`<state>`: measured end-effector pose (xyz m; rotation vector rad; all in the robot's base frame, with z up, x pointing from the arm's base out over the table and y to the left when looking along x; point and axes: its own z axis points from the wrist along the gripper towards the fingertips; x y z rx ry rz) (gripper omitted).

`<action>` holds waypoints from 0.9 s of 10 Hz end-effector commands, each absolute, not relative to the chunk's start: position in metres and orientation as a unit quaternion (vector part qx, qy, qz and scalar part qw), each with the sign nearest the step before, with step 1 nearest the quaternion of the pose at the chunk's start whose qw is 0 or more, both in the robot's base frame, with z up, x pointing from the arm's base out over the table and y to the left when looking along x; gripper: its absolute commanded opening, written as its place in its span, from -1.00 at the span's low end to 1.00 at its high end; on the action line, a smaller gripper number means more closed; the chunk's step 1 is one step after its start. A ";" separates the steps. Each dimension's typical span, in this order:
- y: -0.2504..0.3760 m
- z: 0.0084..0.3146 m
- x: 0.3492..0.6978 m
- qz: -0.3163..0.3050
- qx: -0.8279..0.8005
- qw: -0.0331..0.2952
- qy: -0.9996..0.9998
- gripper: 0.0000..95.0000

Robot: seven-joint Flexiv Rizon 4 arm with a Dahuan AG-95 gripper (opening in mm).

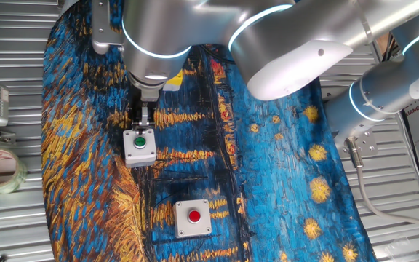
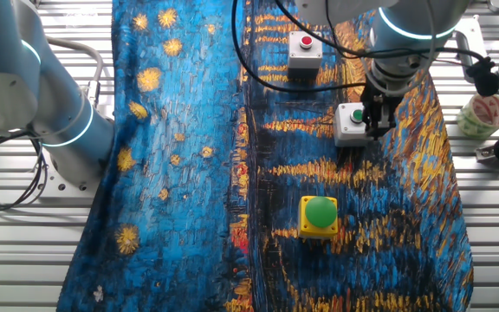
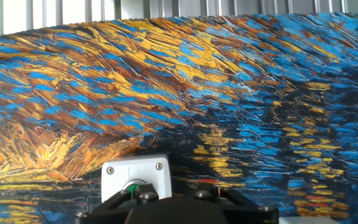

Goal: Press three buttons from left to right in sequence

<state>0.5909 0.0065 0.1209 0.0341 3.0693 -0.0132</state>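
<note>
We see painted cloth (image 1: 282, 145), matt; ribbed metal table (image 1: 9, 44); smooth plastic button boxes (image 1: 193, 218); satin-metal arm (image 1: 195, 22).

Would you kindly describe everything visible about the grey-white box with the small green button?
The grey-white box is a small square housing, apparently plastic, with a screw in each top corner and a small round green button in the middle of its top face. It sits flat on the painted blue and yellow cloth, between the red-button box and the yellow box with the green dome. The gripper is at its edge next to the button; actual contact cannot be told.
</note>
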 end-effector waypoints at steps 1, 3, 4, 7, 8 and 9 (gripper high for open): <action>0.007 0.121 0.591 -0.004 0.014 0.035 0.999 -0.20; 0.007 0.121 0.591 -0.003 0.015 0.036 0.999 -0.20; 0.007 0.121 0.591 -0.003 0.012 0.035 0.999 -0.20; 0.007 0.121 0.591 -0.005 0.003 0.036 0.999 -0.20; 0.007 0.121 0.591 -0.007 -0.003 0.033 0.999 -0.20; 0.007 0.121 0.591 -0.009 -0.020 0.030 0.999 -0.20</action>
